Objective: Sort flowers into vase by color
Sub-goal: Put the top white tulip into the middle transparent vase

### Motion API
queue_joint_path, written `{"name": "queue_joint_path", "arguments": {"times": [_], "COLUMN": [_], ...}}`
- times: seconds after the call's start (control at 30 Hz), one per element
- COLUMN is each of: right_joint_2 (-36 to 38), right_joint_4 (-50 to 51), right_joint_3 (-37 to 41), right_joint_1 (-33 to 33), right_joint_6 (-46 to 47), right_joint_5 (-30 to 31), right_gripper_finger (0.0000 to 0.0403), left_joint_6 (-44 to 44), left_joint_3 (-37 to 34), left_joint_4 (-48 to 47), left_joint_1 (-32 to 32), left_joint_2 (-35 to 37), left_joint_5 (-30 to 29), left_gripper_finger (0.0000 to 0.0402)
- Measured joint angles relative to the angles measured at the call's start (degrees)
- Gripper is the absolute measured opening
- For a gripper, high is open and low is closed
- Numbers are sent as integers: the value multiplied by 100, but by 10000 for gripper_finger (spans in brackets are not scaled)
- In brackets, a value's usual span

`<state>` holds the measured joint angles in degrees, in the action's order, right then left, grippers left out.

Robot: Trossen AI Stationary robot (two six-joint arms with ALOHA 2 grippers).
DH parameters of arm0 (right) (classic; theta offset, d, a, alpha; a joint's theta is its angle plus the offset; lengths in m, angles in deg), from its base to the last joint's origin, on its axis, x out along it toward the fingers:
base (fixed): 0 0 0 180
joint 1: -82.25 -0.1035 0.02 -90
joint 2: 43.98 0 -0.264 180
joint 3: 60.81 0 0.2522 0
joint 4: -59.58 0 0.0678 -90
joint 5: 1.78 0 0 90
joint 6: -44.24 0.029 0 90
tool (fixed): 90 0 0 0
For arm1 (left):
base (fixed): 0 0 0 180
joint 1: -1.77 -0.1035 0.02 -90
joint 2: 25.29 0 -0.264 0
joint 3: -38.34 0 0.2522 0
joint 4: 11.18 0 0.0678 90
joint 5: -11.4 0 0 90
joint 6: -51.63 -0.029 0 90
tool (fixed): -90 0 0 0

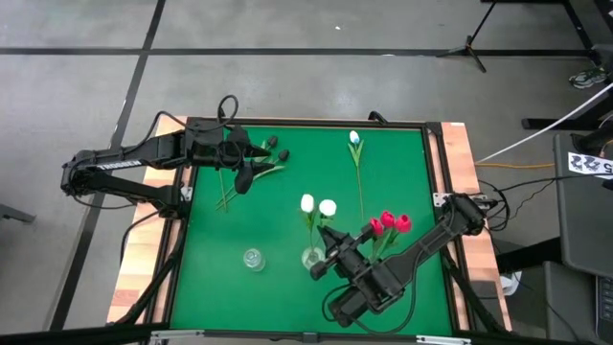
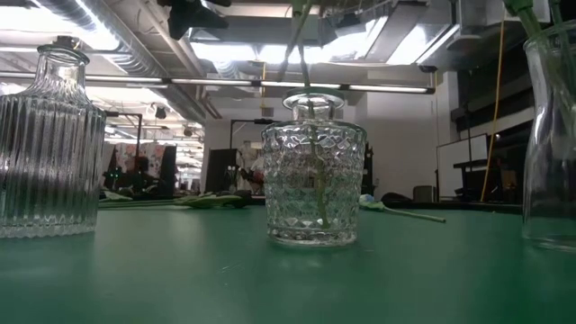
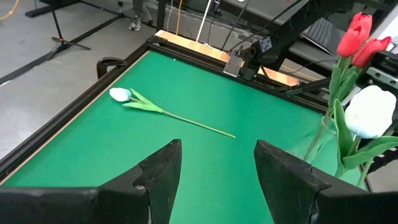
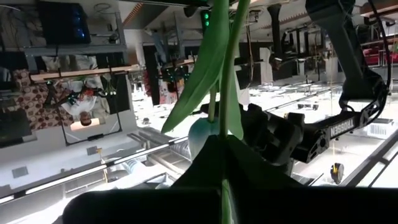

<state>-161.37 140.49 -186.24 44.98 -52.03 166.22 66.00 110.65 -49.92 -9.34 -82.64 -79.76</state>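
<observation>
Two white tulips (image 1: 306, 203) (image 1: 328, 207) stand with their stems in a diamond-cut glass vase (image 2: 310, 180) near the table's middle front. My right gripper (image 1: 324, 244) is shut on the stem of one of them well above the vase. Several red tulips (image 1: 388, 220) stand in a vase (image 2: 551, 135) to the right, mostly hidden under my right arm. Another white tulip (image 3: 121, 94) lies flat near the far edge, a little right of the middle. Black tulips (image 1: 276, 149) lie at the far left, below my open left gripper (image 3: 217, 168). My right gripper pinches a white tulip's green stem (image 4: 227, 118) between its two shut fingers, below the bud and beside a long leaf. The fingers come about level from the table's near right side and lie across the stem. The tulip stands upright, its lower end in the diamond-cut vase.
A ribbed glass vase (image 1: 253, 259) stands to the left of the diamond-cut one. A raised dark frame (image 1: 431, 172) borders the green mat. Bare mat lies in the middle between the lying tulips and the vases.
</observation>
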Motion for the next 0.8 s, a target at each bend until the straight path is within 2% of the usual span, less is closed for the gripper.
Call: {"name": "queue_joint_path", "arguments": {"times": [0.8], "right_joint_2": [1], "right_joint_4": [498], "right_joint_3": [0], "right_joint_1": [-21], "right_joint_6": [50], "right_joint_5": [43], "right_gripper_finger": [1], "left_joint_6": [14], "left_joint_3": [0], "left_joint_4": [-2], "left_joint_1": [0], "left_joint_2": [0], "left_joint_5": [-15], "left_gripper_finger": [200]}}
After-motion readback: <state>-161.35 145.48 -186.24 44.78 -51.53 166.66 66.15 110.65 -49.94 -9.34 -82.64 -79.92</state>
